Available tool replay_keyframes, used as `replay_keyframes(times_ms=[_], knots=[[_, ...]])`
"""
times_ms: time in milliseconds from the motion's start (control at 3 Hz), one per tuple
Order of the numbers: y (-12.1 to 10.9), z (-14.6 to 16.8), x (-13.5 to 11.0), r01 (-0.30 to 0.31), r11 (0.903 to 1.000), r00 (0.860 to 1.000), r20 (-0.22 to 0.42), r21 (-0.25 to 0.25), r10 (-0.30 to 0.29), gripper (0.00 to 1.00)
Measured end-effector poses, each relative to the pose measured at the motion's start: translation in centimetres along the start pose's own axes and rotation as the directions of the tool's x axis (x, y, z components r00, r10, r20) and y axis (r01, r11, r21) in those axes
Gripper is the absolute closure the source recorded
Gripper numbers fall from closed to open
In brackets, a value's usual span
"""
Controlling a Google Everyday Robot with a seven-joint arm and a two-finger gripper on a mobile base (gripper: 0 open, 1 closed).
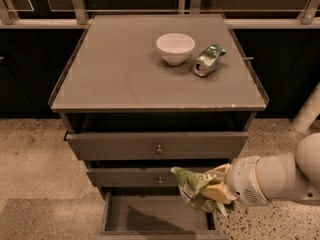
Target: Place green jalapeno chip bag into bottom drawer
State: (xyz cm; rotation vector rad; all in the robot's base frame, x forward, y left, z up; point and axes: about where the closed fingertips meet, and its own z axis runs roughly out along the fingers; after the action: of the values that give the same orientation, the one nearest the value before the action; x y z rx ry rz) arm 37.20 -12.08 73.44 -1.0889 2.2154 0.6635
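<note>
Release is what this step comes down to, and it should wait until the bag is lower and further left. The hand (216,188) reaches in from the right at the end of the white arm (280,179), its tan fingers (220,193) clamped on the green jalapeno chip bag (192,186). The bag hangs in the air over the right end of the open bottom drawer (150,215), about level with the front of the middle drawer (130,177). As I judge it, the bag should travel left toward the drawer's middle and sink below its front rim before the fingers part. Let go here, and the light, wrinkly foil could catch the right wall or slide out onto the speckled floor (35,154). The middle drawer's front lies just behind the bag, so a straight descent looks safer than any push inward. Up on the desk (115,74), the white bowl (175,48) and the dented green can (209,60) sit close together, well apart from the work and no hindrance to it.
</note>
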Motion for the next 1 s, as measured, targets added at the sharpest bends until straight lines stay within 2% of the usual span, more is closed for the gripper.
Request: replay_keyframes(times_ms=[333,667,1000], knots=[[0.5,-0.8,0.3,-0.010,0.9998,1.000,0.014,0.015,0.010,1.00],[-0.8,-1.5,1.9,-0.057,0.9971,0.997,0.052,0.049,0.054,1.00],[-5.4,0.3,7.5,-0.196,0.9792,0.972,0.145,0.054,0.186,1.00]])
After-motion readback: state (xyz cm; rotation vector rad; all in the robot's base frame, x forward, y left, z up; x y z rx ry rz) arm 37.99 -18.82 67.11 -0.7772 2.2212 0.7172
